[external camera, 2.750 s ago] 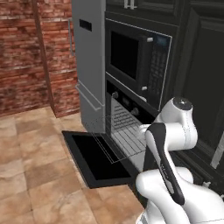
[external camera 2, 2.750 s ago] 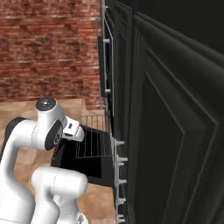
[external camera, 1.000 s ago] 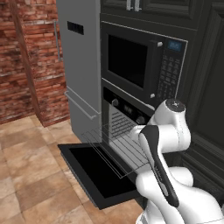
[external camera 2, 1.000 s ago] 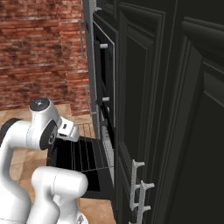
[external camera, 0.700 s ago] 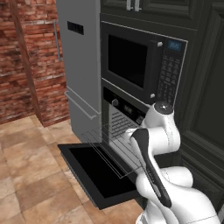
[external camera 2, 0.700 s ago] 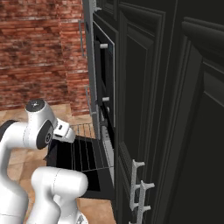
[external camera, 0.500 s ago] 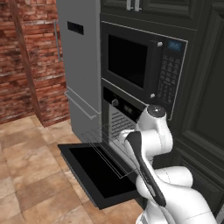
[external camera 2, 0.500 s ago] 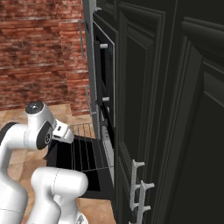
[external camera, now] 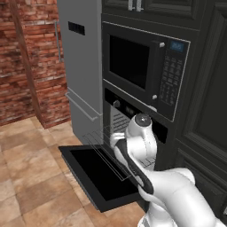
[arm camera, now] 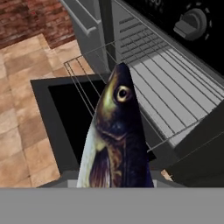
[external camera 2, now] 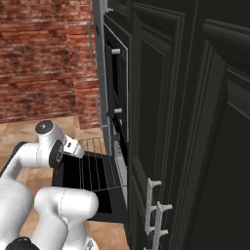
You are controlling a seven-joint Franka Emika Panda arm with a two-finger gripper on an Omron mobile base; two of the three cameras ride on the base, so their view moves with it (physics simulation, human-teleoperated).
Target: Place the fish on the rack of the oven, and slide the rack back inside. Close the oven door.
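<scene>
A dark fish (arm camera: 116,140) with a pale belly rises head-up from the bottom of the hand view, and my gripper is shut on it; the fish hides the fingertips. Its head hangs over the near left part of the silver wire rack (arm camera: 175,98). The rack (external camera: 101,141) is pulled out of the black oven (external camera: 122,111) above the lowered oven door (external camera: 95,177). In the right base view my gripper (external camera 2: 77,148) sits at the rack's (external camera 2: 92,144) outer edge, above the door (external camera 2: 93,180).
A black microwave (external camera: 142,66) sits above the oven, and a grey fridge (external camera: 82,66) stands to its left. A brick wall (external camera: 26,57) and tiled floor (external camera: 31,177) lie further left. Tall dark cabinets (external camera 2: 195,122) fill the right side.
The base views shifted early on, then held still. Over the last second my arm has swung left, carrying the fish toward the pulled-out rack.
</scene>
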